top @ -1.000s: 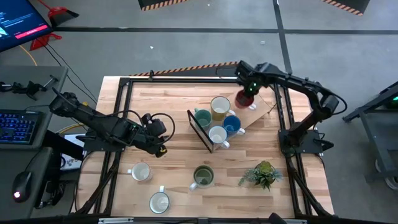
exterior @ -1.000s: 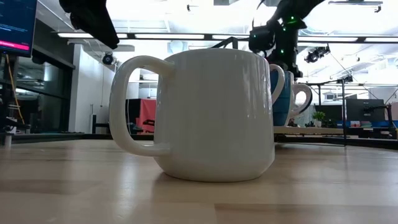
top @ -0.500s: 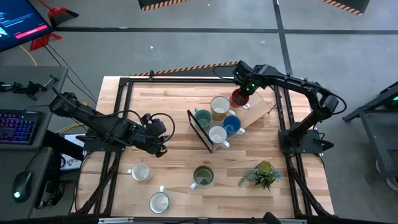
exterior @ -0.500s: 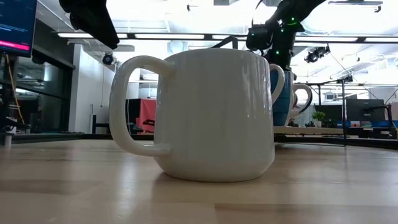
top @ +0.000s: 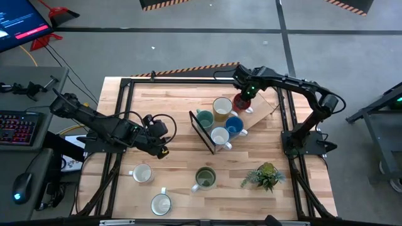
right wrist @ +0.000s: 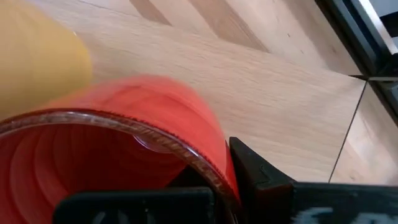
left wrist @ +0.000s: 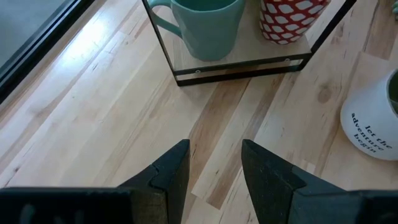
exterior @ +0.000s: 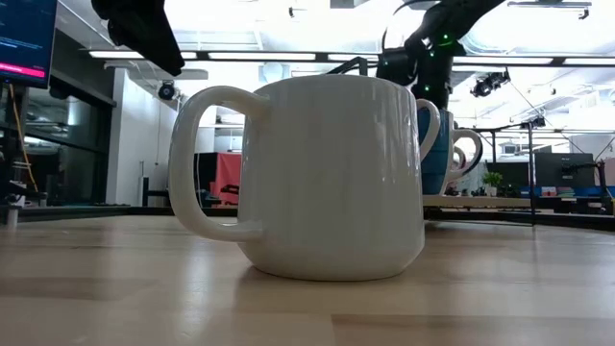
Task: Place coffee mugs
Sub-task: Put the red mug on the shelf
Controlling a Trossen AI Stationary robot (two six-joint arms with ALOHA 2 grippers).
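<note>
Beside the yellow mug [top: 222,108], right pincer [top: 244,98] (closed) grips red mug [top: 241,102].

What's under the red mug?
The red mug sits in the right pincer, over the wooden tray next to the yellow mug. Whether its bottom touches the tray is hidden by the mug itself.
</note>
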